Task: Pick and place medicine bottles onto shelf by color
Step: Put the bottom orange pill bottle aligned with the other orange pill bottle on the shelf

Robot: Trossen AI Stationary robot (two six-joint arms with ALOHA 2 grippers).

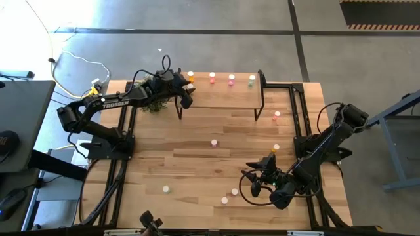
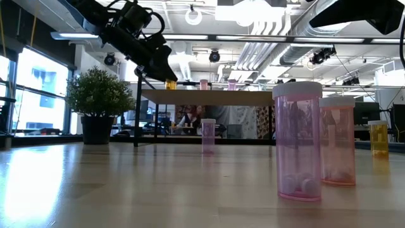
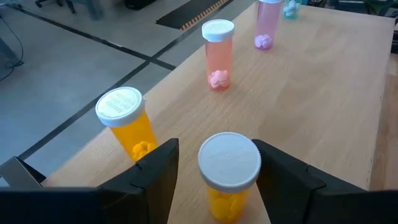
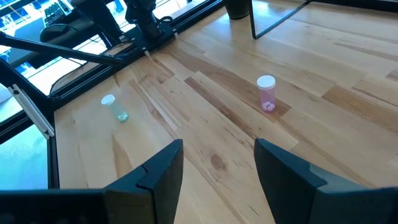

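Observation:
The shelf [image 1: 223, 97] stands at the table's far side, with bottles upright along its far edge. In the left wrist view these are an orange bottle [image 3: 124, 121], a light pink bottle [image 3: 217, 56], a deep pink bottle [image 3: 267, 25] and a pale green bottle [image 3: 289, 7]. My left gripper [image 1: 186, 93] is open at the shelf's left end. A second orange bottle [image 3: 229, 171] stands upright on the shelf top between its fingers. My right gripper [image 1: 257, 174] hangs open over the table's near right part with nothing between its fingers.
Loose bottles stand on the table: a pink bottle [image 1: 214, 142] mid-table, a pale green bottle [image 4: 112, 106] near left, an orange bottle [image 1: 276, 149] and another pink bottle [image 1: 277, 115] to the right, and two bottles [image 1: 230, 196] near the front. A potted plant [image 2: 98, 101] stands beside the shelf's left end.

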